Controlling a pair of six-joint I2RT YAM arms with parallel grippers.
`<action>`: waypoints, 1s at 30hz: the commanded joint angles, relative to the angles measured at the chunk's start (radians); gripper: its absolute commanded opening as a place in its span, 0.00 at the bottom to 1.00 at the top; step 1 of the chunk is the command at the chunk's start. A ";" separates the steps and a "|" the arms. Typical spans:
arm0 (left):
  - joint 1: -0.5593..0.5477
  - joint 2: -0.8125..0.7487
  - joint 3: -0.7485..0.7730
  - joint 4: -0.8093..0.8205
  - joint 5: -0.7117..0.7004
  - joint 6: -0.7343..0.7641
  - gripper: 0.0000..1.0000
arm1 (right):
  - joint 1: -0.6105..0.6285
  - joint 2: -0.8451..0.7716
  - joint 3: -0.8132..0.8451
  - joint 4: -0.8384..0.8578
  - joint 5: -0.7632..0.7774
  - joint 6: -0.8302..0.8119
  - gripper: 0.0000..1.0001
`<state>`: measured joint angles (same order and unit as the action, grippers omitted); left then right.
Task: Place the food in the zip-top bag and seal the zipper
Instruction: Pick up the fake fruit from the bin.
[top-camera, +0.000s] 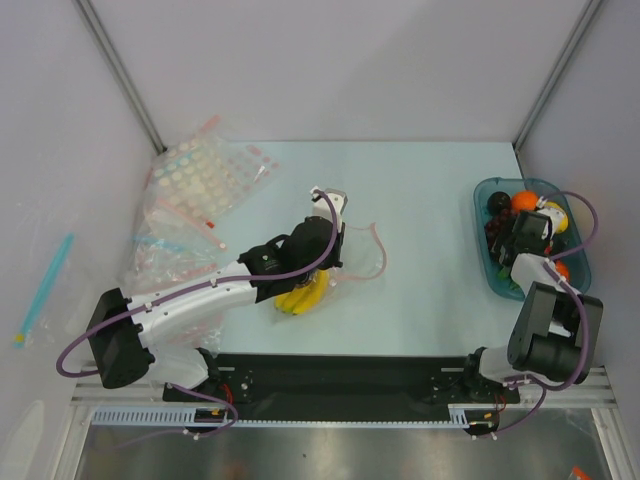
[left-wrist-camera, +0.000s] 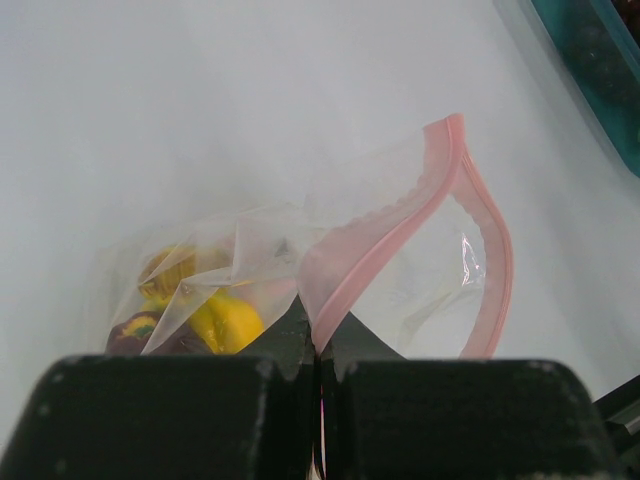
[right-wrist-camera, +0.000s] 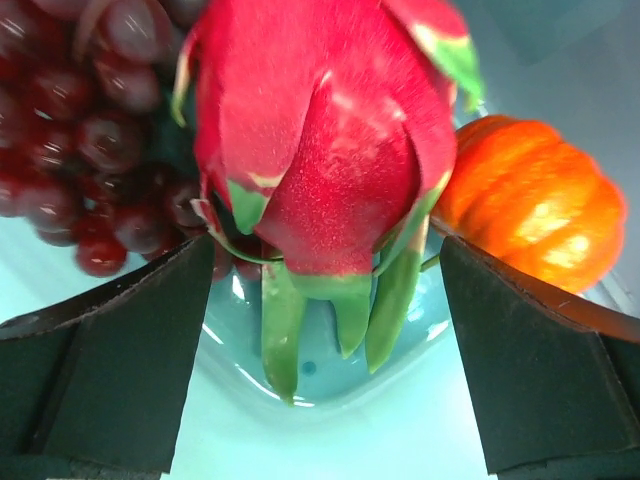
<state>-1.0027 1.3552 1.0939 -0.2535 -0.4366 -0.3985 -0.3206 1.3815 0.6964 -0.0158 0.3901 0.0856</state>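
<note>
Dragon fruit (right-wrist-camera: 320, 150) pick is the step in hand, as I read it. The fruit sits in the teal tray (right-wrist-camera: 330, 400) at the right of the table, with grapes (right-wrist-camera: 90, 180) on one side and a ribbed orange fruit (right-wrist-camera: 530, 220) touching or nearly touching on the other. R arm: the right gripper (right-wrist-camera: 325, 300) straddles the fruit, jaws wide apart w/ nothing clamped and a gap visible each side.

L arm: the left gripper (left-wrist-camera: 320, 345) has its jaws pressed together on the near end of the zipper (left-wrist-camera: 478, 215), holding the zip-top bag (left-wrist-camera: 400, 280) mid-table. The mouth is looped open and faces right toward the tray. A banana bunch (left-wrist-camera: 225, 322) is already inside, plus sth dark purple beside it; can't tell what.

To do it well:
- Close on the pink body at its widest, not on the green scales; those look likely to flex and slip.
- Centre the fruit btw the pads first, so the orange fruit isn't nudged.
- Lift straight up clear of the grapes and the tray wall before going left.
- L arm should hold the strip as is: the opening looks only a little wider than the fruit, so approach along the mouth's axis, low and slow.
- Release only once well inside; the zipper is not yet sealed.
</note>
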 joint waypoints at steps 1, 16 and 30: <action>0.004 -0.024 0.015 0.020 0.004 0.016 0.00 | -0.027 0.042 0.038 -0.013 -0.055 -0.006 1.00; 0.004 0.022 0.047 0.005 0.004 0.023 0.00 | -0.086 0.323 0.301 -0.052 -0.154 -0.035 0.44; 0.006 0.012 0.041 0.000 -0.013 0.026 0.00 | -0.048 0.162 0.255 -0.076 -0.154 -0.037 0.00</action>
<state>-1.0027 1.3750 1.1000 -0.2558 -0.4355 -0.3904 -0.3904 1.6417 0.9524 -0.0963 0.2321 0.0490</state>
